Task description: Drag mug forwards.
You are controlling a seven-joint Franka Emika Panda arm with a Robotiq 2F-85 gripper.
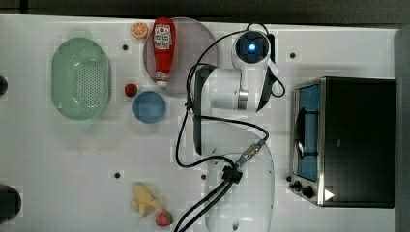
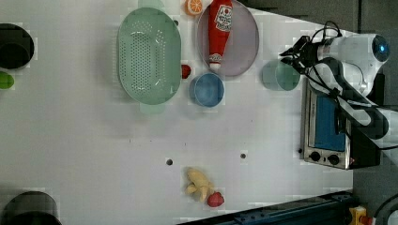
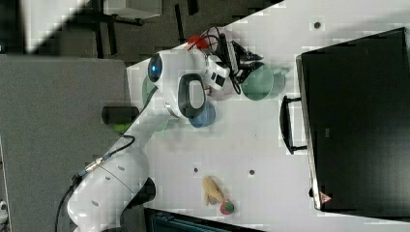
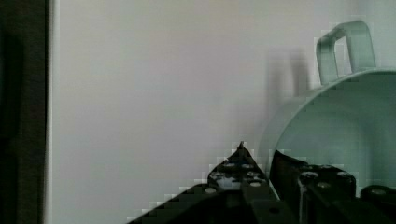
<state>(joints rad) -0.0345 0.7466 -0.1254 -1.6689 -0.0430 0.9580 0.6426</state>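
The pale mint-green mug (image 2: 280, 76) stands on the white table between the grey plate and the toaster oven, as the left view shows it. Beside the oven's handle stands the same mug (image 3: 258, 83). My gripper (image 2: 294, 63) is at its rim. In the wrist view one black finger is inside the mug (image 4: 336, 130) and the other outside, so my gripper (image 4: 268, 158) is shut on the wall. The mug's short handle (image 4: 345, 49) points away from the fingers. In the top view the arm (image 1: 241, 72) covers the mug.
A blue bowl (image 2: 207, 89) and a green colander (image 2: 149, 55) lie toward the left view's left. A ketchup bottle (image 2: 220, 28) rests on the grey plate (image 2: 246, 47). The toaster oven (image 2: 328, 126) stands close by. A ginger root lies nearer the front.
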